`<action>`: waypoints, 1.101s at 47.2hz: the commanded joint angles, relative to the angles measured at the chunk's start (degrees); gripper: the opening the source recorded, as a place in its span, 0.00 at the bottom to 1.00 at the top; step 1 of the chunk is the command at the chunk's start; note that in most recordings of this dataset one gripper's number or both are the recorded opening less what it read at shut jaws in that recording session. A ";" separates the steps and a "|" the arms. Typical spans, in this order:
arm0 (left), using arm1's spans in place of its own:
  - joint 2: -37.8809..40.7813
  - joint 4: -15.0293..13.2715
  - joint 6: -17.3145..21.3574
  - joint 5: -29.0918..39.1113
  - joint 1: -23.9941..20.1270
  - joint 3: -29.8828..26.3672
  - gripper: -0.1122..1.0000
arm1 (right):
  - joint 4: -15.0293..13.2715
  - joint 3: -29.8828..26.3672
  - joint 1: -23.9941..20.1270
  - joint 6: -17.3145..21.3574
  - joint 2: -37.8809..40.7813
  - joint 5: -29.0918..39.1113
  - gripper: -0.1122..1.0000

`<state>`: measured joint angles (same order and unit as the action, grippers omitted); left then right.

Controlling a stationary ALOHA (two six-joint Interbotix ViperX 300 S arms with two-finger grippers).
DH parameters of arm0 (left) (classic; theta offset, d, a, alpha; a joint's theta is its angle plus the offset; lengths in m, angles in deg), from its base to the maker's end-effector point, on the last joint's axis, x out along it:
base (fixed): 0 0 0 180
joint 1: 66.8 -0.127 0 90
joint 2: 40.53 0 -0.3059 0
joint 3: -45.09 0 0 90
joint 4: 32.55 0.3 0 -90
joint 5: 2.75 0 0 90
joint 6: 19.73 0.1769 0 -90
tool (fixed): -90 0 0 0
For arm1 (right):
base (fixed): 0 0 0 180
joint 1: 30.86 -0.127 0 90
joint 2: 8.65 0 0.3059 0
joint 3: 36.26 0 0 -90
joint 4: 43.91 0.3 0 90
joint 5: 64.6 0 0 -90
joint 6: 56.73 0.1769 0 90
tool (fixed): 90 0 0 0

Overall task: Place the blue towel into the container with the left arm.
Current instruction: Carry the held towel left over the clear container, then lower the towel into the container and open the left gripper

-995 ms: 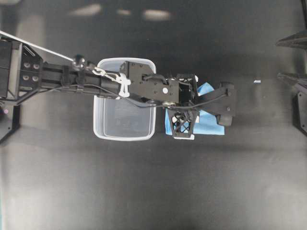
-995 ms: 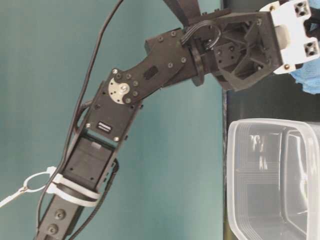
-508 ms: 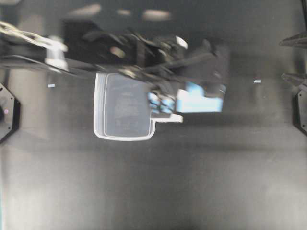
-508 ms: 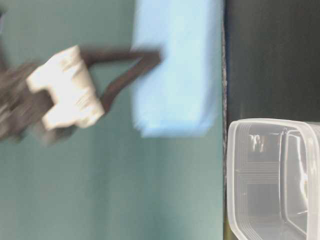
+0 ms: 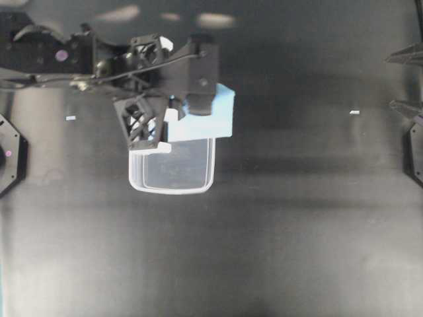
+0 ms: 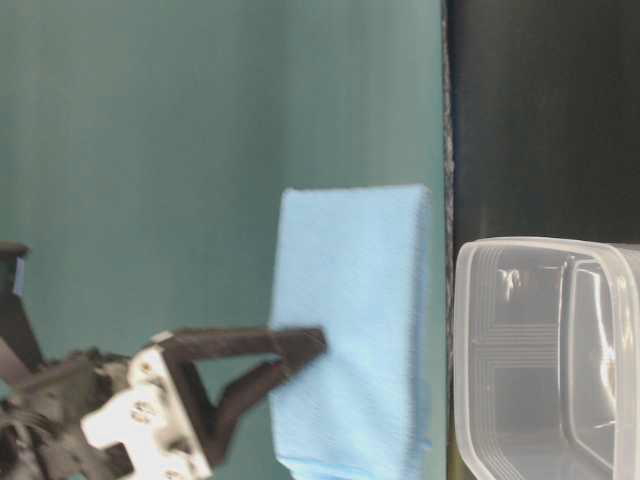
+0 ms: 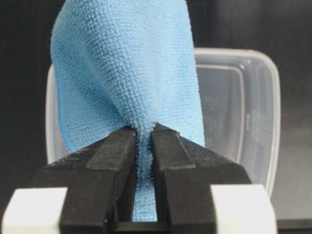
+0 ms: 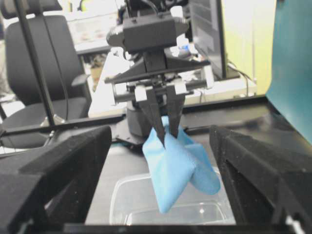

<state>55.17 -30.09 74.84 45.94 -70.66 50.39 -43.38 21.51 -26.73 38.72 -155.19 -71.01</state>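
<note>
My left gripper [image 5: 182, 119] is shut on the blue towel [image 5: 206, 120] and holds it in the air over the far end of the clear container [image 5: 170, 191]. In the left wrist view the black jaws [image 7: 144, 134] pinch a fold of the towel [image 7: 126, 73], with the container [image 7: 274, 122] below. The table-level view shows the towel [image 6: 350, 340] hanging flat from the gripper [image 6: 298, 355], clear of the container's rim [image 6: 468, 350]. The right wrist view shows the towel [image 8: 178, 168] sagging above the tub [image 8: 122, 204]. My right gripper [image 5: 400, 80] is open and empty at the right edge.
Small white flecks lie on the black table, one right of the middle [image 5: 354, 112] and one at the left [image 5: 71, 118]. A black mount [image 5: 10, 155] sits at the left edge. An office chair [image 8: 29, 63] stands beyond the table.
My left gripper has lifted the blue towel off the table to the right of the container and swung it left, above the tub. The right arm has not moved.
</note>
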 commanded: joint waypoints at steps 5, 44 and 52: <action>-1.41 0.09 0.09 -3.08 0.09 2.72 0.16 | 0.26 -1.05 0.09 0.00 0.53 -0.62 0.81; -1.23 0.09 -1.05 -6.68 0.18 7.03 0.70 | 0.26 -0.97 0.09 0.00 1.14 -0.62 0.80; -3.60 0.18 -2.20 -6.94 0.53 6.33 0.92 | 0.26 -1.05 0.09 0.00 1.14 -0.70 0.79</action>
<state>54.46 -30.09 73.00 39.52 -70.40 57.86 -43.30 21.51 -26.64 38.72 -154.75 -71.10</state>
